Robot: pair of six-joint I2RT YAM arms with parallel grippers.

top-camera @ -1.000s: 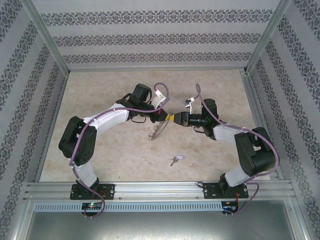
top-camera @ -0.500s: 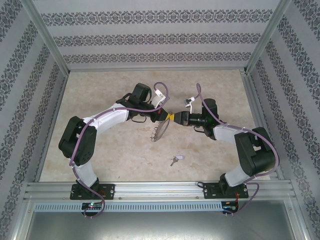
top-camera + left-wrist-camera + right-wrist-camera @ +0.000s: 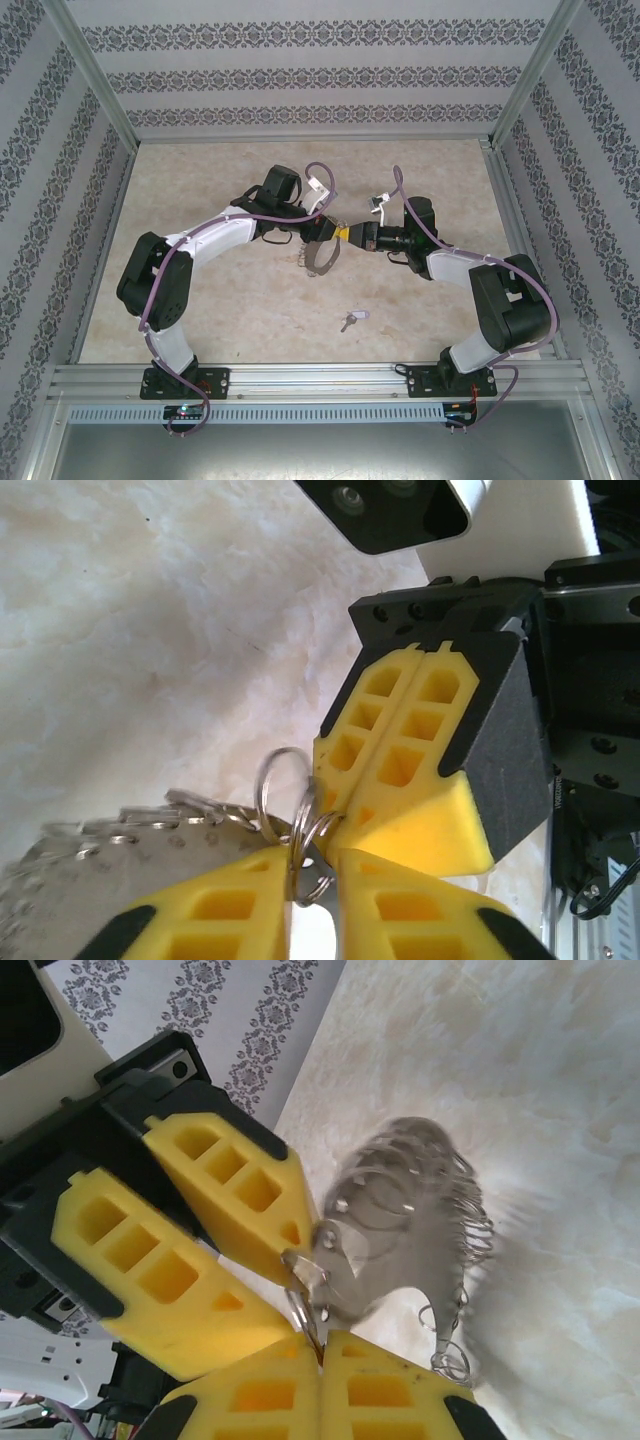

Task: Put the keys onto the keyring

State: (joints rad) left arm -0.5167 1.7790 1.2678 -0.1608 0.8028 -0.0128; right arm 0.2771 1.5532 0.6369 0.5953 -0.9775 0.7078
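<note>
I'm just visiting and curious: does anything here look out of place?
The small tagged key lies alone on the table, well apart from the keyring that the left gripper and right gripper meet at. It looks blurred, perhaps swinging.

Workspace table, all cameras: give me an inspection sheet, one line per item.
Surface: pale marbled table, no spills seen.
Job's things: keyring held up between both grippers' tips; key with pale tag lies on the table nearer the arm bases, not on the ring.
Clutter: nothing seen.
Grippers: left gripper jaws slightly apart around small rings; right gripper shut on the keyring's fringe.
Cables: purple cables along both arms, away from the key.
Surroundings: patterned walls, aluminium rail.
</note>
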